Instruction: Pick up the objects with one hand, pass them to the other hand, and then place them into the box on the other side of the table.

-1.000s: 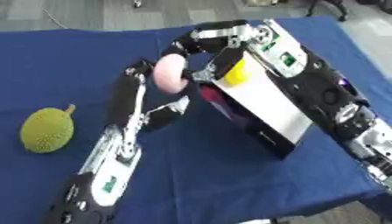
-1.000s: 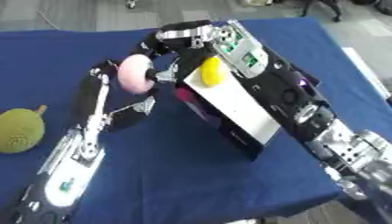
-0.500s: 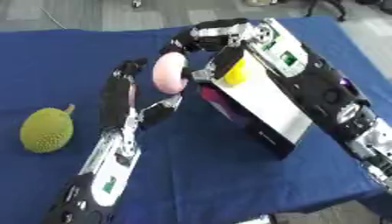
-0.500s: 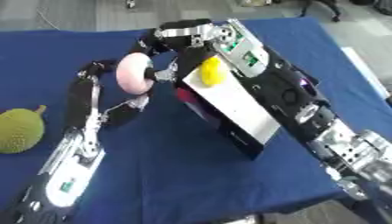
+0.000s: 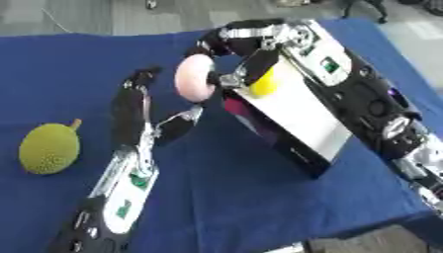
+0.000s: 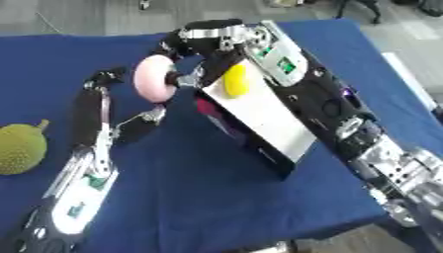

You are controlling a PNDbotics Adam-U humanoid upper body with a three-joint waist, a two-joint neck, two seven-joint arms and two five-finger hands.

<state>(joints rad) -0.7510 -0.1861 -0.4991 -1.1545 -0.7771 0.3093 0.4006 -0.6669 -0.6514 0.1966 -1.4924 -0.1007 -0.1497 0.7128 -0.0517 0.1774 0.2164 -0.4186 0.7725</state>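
Note:
A pink rounded object (image 5: 194, 79) hangs above the blue table, just left of the white box (image 5: 298, 108). My right hand (image 5: 216, 43) comes in over the box and is shut on it, fingers curled over its top. My left hand (image 5: 131, 111) stands open below and left of the pink object, fingers straight up, thumb out, apart from it. A yellow object (image 5: 264, 84) lies at the top of the box, beside the right hand. A green spiky fruit (image 5: 49, 148) rests on the table at the far left.
The blue cloth-covered table (image 5: 259, 207) ends at the bottom right, with grey floor beyond. The box lies tilted, its dark outer side facing my left arm. My right forearm (image 5: 380, 113) runs along the box's right side.
My left hand has drawn back slightly down and to the left, still open. The right hand still holds the pink object.

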